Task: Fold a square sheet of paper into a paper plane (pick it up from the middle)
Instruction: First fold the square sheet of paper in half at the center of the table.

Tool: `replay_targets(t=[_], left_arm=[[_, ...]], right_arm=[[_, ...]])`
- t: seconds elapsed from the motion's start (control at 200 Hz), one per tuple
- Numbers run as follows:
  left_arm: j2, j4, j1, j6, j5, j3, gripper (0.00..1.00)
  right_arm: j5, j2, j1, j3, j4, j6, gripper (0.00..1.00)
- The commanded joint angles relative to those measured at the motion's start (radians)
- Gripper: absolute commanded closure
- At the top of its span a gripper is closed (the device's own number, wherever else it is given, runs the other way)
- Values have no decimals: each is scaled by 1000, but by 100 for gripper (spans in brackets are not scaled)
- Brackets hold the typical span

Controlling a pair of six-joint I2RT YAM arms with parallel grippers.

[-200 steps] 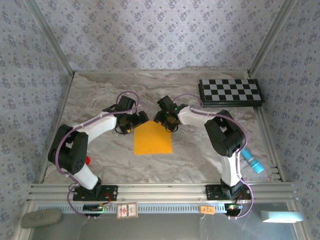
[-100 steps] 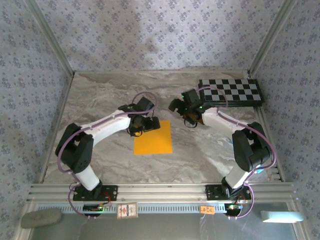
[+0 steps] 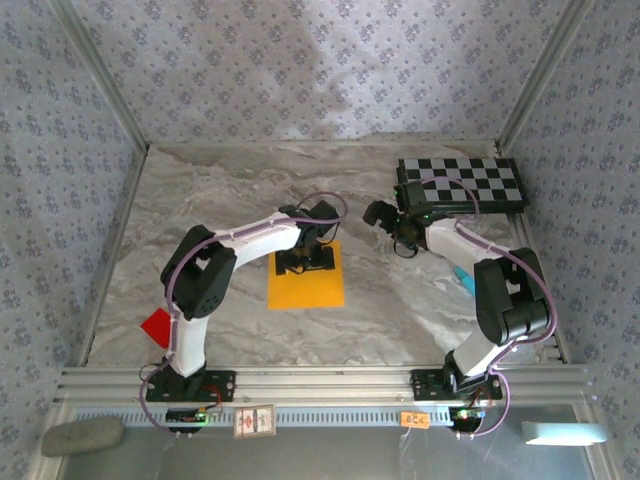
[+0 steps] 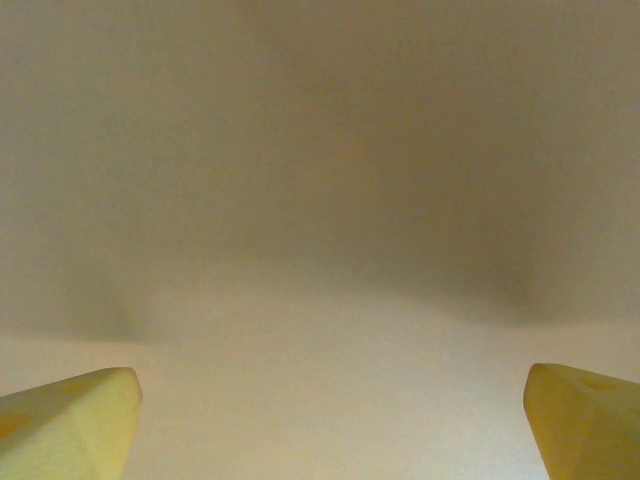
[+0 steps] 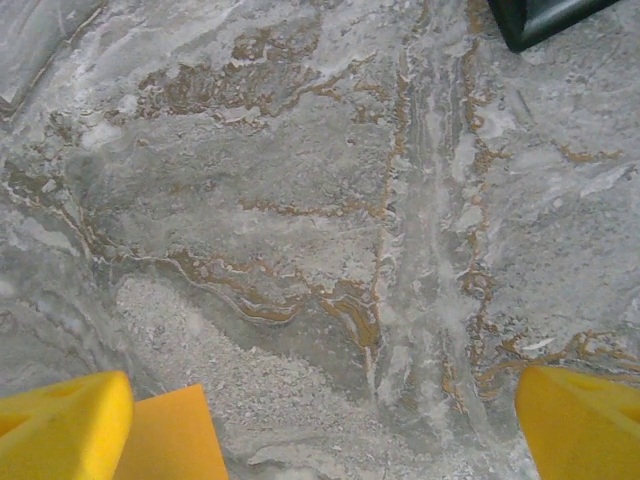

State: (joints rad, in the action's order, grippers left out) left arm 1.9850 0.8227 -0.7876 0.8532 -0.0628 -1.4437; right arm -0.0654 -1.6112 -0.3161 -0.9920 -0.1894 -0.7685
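Overhead view. The checkerboard (image 3: 460, 183) serves as the reference for all positions. The square sheet of paper (image 3: 305, 290) lies flat and unfolded on the marble-patterned table (image 3: 220, 190). It is to the left of the checkerboard, nearer the arm bases than the board, and well apart from it. Its edges run roughly parallel to the board's edges.

The left gripper (image 3: 305, 262) is over the part of the sheet that faces the checkerboard's row, with the left arm reaching in from the side away from the board. The right gripper (image 3: 395, 230) is just beside the checkerboard's near left corner, between the board and the sheet, over bare table. A small red triangular piece (image 3: 156, 325) lies much farther left of the checkerboard than the sheet does, and closer to the arm bases.

Left wrist view. The left gripper (image 4: 328, 425) has its jaws released. The two yellow fingertips (image 4: 70, 425) stand at opposite sides of the frame with nothing pinched between them. The surface below them is a blurred warm tan, too far out of focus to tell whether the tips touch it.

Right wrist view. The right gripper (image 5: 322, 425) is likewise spread wide and holds nothing. One corner of the square sheet of paper (image 5: 170, 440) shows just beside its left fingertip. A dark corner of the checkerboard (image 5: 540, 18) sits at the opposite, upper right edge. Veined grey table (image 5: 300, 200) lies between the two.
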Motion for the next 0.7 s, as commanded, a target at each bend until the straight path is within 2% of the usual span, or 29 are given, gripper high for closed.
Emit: replay_targets(t=[0.0, 0.255, 0.695], left_arm=[[27, 53, -8, -21, -21, -33, 3], [60, 44, -8, -15, -51, -28, 5], [80, -11, -9, -11, -27, 30, 8]], right_arm=[[-27, 27, 8, 22, 16, 6, 0], [-54, 20, 12, 13, 15, -3, 1], [-60, 7, 12, 8, 8, -20, 2]])
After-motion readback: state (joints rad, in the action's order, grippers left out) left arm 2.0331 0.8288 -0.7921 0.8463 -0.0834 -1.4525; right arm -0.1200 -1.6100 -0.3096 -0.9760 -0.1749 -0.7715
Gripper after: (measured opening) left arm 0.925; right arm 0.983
